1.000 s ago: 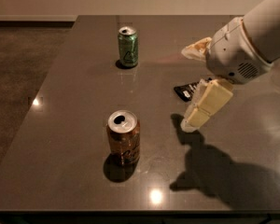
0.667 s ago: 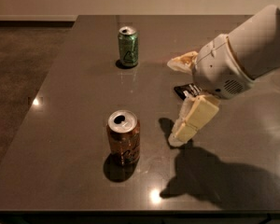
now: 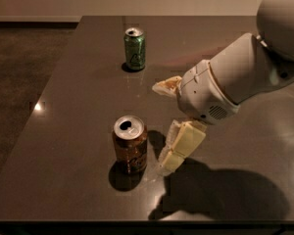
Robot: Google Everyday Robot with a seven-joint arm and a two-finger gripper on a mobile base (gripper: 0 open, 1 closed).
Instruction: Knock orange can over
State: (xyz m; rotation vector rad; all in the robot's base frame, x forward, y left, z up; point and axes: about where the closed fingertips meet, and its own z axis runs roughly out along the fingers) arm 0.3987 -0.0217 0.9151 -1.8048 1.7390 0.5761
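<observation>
The orange can (image 3: 130, 144) stands upright on the dark table (image 3: 78, 106), near the front, with its silver top and opening showing. My gripper (image 3: 162, 126) is just to the right of it, low over the table. Its fingers are spread apart and empty: one cream finger (image 3: 181, 147) points down beside the can, close to its right side, and the other (image 3: 166, 85) sticks out to the left higher up. A small gap shows between the lower finger and the can.
A green can (image 3: 135, 48) stands upright at the back of the table. The table's left edge runs diagonally from the back to the front left, with floor beyond it. The front edge is close below the orange can. My white arm (image 3: 255, 72) fills the right side.
My gripper and arm have moved left and down toward the orange can. The can has not moved and still stands upright.
</observation>
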